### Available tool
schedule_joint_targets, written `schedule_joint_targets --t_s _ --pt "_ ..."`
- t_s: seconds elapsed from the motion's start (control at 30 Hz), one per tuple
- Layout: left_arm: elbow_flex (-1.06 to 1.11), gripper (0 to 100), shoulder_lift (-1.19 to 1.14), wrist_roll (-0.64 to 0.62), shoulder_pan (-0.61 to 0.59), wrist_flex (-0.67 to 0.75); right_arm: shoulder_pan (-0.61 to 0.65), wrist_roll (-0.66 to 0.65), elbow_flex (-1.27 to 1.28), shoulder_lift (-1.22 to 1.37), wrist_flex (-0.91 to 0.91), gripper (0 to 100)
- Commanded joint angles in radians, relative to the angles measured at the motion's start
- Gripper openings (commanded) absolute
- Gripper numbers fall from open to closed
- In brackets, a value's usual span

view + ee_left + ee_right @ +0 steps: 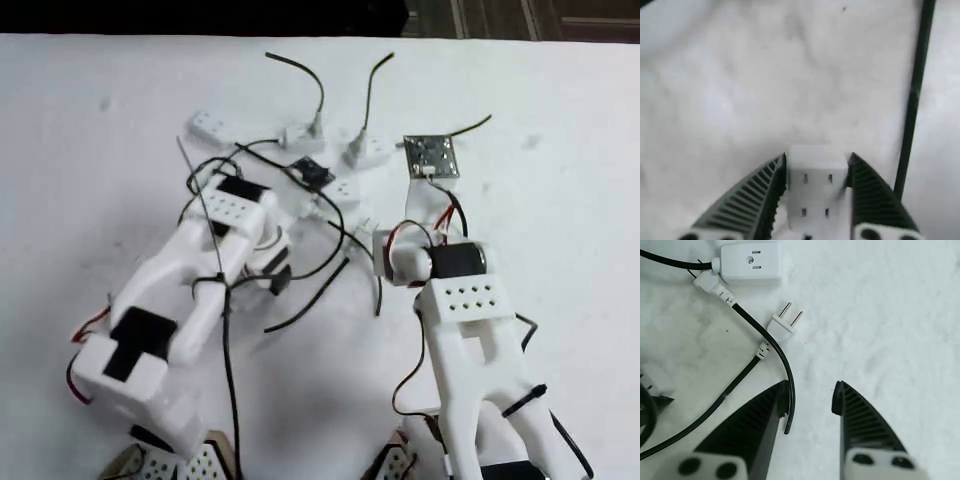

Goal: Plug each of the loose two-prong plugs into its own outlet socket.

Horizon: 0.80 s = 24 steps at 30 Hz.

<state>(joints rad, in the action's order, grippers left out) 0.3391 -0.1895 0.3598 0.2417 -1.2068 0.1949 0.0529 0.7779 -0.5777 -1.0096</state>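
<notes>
On the near half of the white table, the two arms extend away from their bases, the left one leaning toward the middle. The left gripper has its ribbed fingers pressed against both sides of a white outlet block, pinching it with the slotted face toward the wrist camera. A black cord runs past just beside it.

To the right, the right gripper hangs over the table with its fingers spread and nothing between them. The cut end of a black wire lies just beside one finger. Beyond it a loose two-prong plug lies flat with its prongs bare. Farther on sits a second outlet with what looks like an angled white plug at its end, though I cannot tell whether it is seated.

Along the far side lie a socket strip at the left, a left corded outlet, a right corded outlet, and a small circuit board at the right.
</notes>
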Motion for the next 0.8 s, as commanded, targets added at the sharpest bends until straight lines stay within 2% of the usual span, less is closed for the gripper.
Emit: schedule_joint_targets --t_s 0.0,0.2,0.4,0.57,0.77 --pt "0.0 28 0.117 0.006 -0.028 0.015 -0.01 -0.009 -0.008 -0.041 0.01 14.5" --pt "-0.002 28 0.329 0.011 -0.035 -0.086 -0.01 -0.038 -0.008 -0.041 0.01 14.5" --pt "0.061 28 0.608 0.011 -0.174 -0.167 -0.018 -0.147 -0.014 -0.007 0.015 14.8" --pt "0.249 28 0.797 0.012 -0.326 -0.124 0.007 -0.153 -0.069 0.157 0.045 14.8" --pt "0.519 28 0.972 0.012 -0.461 0.017 0.058 -0.15 -0.166 0.401 0.102 14.6"
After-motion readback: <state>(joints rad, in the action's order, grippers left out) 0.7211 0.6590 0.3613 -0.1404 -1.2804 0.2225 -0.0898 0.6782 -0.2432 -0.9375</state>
